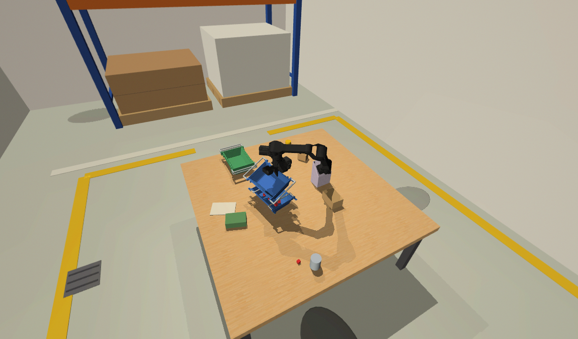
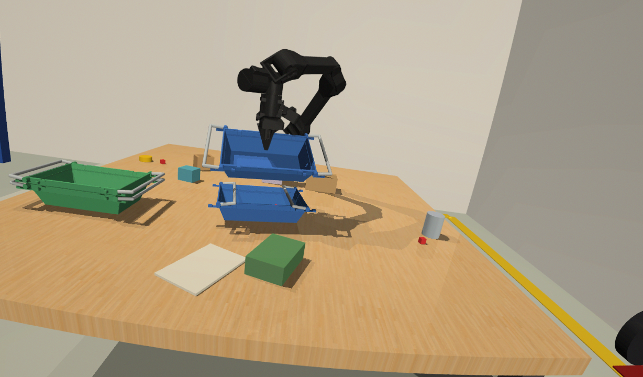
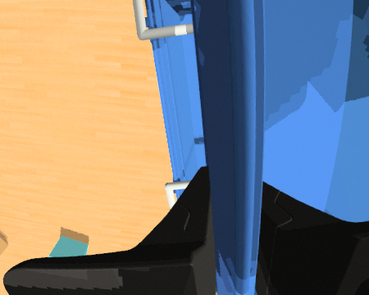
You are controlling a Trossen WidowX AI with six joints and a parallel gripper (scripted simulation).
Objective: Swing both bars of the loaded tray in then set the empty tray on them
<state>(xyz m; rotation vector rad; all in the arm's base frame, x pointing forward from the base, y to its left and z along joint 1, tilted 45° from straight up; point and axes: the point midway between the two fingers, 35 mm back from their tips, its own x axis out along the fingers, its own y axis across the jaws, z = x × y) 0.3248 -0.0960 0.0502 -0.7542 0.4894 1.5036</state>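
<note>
My gripper (image 1: 276, 172) (image 2: 266, 147) (image 3: 216, 174) is shut on the far long wall of the empty blue tray (image 1: 268, 181) (image 2: 267, 174) (image 3: 307, 156). This tray hangs in the air above the loaded tray, tilted down toward the exterior camera. Its own wire bars (image 2: 206, 145) (image 2: 325, 154) stick out at its ends. The loaded blue tray (image 1: 287, 199) (image 2: 263, 214) (image 3: 184, 82) stands on the table, partly hidden by the held one, with red blocks (image 1: 278, 202) inside. Its two bars (image 2: 234, 192) (image 2: 289, 197) lie inward across its top. There is a gap between the trays.
A green tray (image 1: 238, 159) (image 2: 80, 199) with bars out stands at the left. A green box (image 1: 236, 221) (image 2: 267, 269) and a pale flat plate (image 1: 222, 208) (image 2: 199, 269) lie nearby. A grey cylinder (image 1: 315, 262) (image 2: 433, 224), teal block (image 2: 188, 174) (image 3: 70, 247) and tan box (image 1: 333, 201) (image 2: 321, 184) stand around.
</note>
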